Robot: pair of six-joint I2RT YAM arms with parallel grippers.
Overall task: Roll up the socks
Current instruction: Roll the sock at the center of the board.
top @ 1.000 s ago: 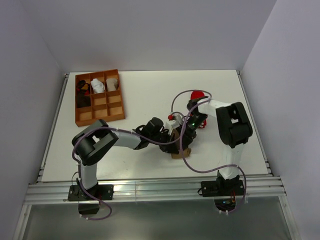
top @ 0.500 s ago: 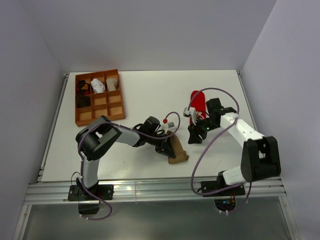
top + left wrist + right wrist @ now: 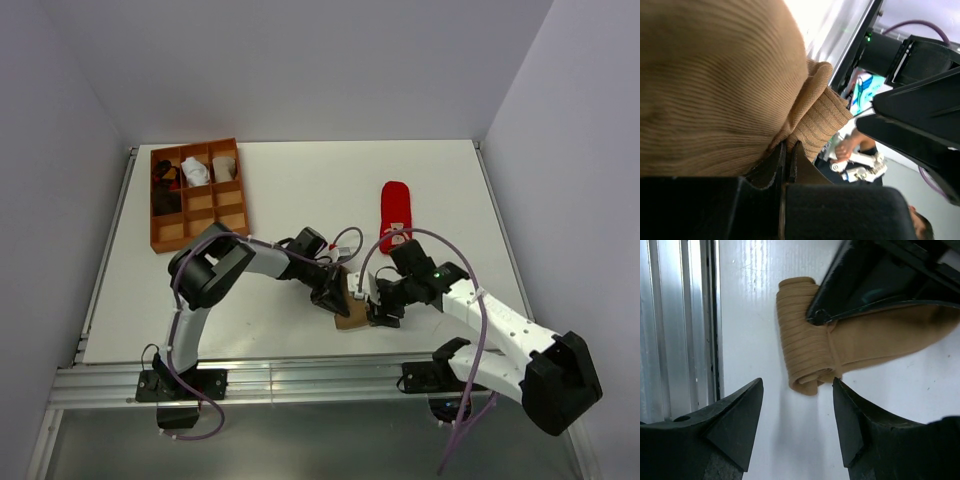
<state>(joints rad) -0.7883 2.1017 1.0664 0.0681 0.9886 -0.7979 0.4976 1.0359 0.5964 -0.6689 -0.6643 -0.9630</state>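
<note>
— How far has the rolling been taken?
— It is barely begun. Only the cuff end of the tan sock (image 3: pixel 840 347), at the middle of the table's (image 3: pixel 300 190) near edge, is curled. The red sock (image 3: pixel 395 215) is left flat nearer the right edge.
— The grip?
— The tan sock is pinched by the closed left gripper (image 3: pixel 335 297). Nothing is held by the wide-spread right gripper (image 3: pixel 797 385).
— Its lie?
— The long axis is set far-to-near, with the cuff nearest.

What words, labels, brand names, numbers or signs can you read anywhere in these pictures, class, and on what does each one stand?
No text can be read in any view.
White marks on the red sock, top view: too small to read.
A teal and white patch beyond the tan sock, left wrist view: too blurred to read.
</note>
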